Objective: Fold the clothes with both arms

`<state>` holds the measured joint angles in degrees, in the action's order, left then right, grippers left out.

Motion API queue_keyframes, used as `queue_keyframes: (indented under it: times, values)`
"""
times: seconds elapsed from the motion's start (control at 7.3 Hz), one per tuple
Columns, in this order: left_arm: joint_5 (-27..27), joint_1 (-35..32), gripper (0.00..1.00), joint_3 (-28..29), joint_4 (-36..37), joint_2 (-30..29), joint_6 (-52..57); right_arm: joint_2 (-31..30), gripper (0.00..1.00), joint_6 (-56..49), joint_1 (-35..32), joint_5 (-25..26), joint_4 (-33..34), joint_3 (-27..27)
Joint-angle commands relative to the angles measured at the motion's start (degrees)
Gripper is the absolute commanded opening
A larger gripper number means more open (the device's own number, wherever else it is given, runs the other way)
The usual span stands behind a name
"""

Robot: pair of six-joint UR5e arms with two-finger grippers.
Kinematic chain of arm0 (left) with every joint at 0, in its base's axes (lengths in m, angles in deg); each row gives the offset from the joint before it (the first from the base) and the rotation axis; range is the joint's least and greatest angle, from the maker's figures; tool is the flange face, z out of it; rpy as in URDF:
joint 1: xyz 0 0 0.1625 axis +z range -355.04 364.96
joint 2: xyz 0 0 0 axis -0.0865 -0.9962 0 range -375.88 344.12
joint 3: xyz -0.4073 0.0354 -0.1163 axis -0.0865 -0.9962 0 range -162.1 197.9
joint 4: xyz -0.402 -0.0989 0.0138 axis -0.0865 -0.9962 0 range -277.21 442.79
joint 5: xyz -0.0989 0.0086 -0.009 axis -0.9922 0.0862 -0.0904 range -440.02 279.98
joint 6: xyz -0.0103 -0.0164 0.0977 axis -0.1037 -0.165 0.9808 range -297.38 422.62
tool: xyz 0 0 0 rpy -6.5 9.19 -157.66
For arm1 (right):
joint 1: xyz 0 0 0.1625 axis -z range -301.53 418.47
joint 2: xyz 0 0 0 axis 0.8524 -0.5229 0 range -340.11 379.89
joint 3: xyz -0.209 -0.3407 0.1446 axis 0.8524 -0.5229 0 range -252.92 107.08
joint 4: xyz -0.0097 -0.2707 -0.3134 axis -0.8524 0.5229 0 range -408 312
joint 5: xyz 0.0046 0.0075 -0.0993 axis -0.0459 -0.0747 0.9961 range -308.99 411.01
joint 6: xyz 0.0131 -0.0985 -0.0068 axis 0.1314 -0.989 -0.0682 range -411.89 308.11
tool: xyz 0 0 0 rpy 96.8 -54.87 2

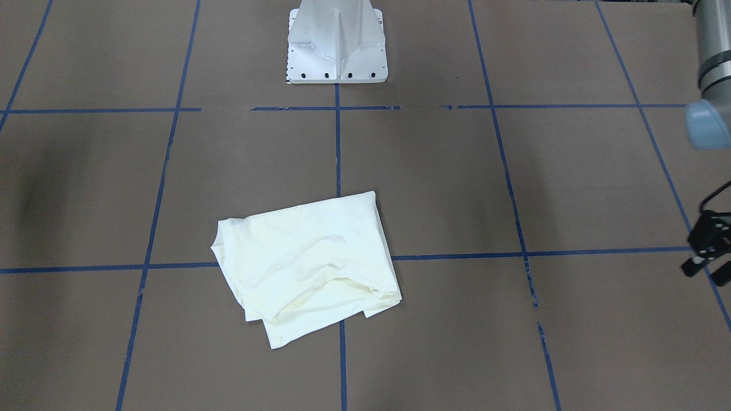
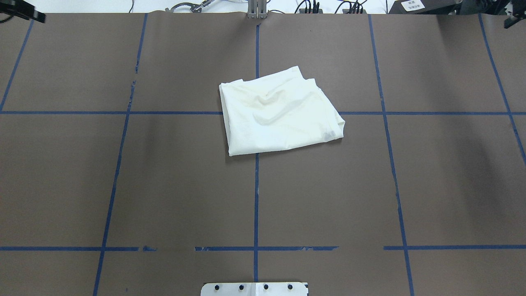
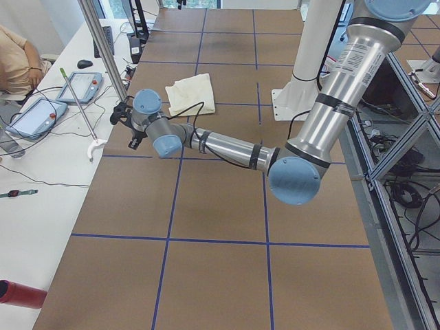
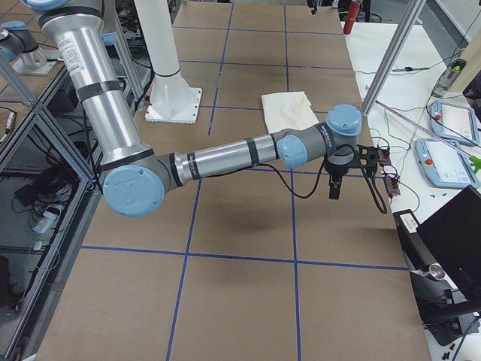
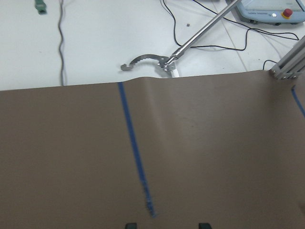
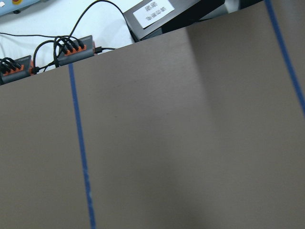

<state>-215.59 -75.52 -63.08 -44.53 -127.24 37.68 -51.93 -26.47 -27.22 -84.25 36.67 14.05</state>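
Left gripper [image 5: 166,225]: two fingertips [image 5: 130,225] just show at the bottom of my left wrist view. They stand apart, with only brown table [image 5: 214,157] and a blue tape line [image 5: 136,157] between them. Partly open, holding nothing, touching nothing.

Left arm [image 3: 227,148]: forearm stretched out nearly level above the table, wrist bent, fingers pointing down. It is well apart from the T-shirt, off its left side, over the table's far edge. A metal grabber tool [image 5: 147,60] lies on the white bench just past that edge.

T-shirt [image 2: 275,113]: cream, plain side up, folded into a rough rectangle with soft wrinkles across the top layer. It lies flat on the table, and neither of my grippers is near it. Two blue tape lines cross under it. The white pedestal base [image 1: 337,51] is on its robot side, well apart.

Right gripper [image 4: 335,184]: hangs downward above the table, well off the T-shirt's right side, near the far edge. My right wrist view shows no fingers, so I cannot tell how far they are spread.

Right arm [image 4: 225,158]: forearm reaching out nearly level, wrist bent downward.
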Motion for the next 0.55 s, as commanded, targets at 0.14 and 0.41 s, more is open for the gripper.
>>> queue_keyframes:
  times: [0.14, 0.41]
  values:
    - [-3.2, -9.9, 0.62, -4.2, 26.9, 3.1, 25.3, -7.6, 1.00, -17.1, -4.1, 1.0, 15.8, 11.4]
    - [-2.9, -10.2, 1.00, -16.6, 36.1, 16.2, 29.7, -10.0, 1.00, -16.4, -4.0, 2.2, 15.3, 14.1]
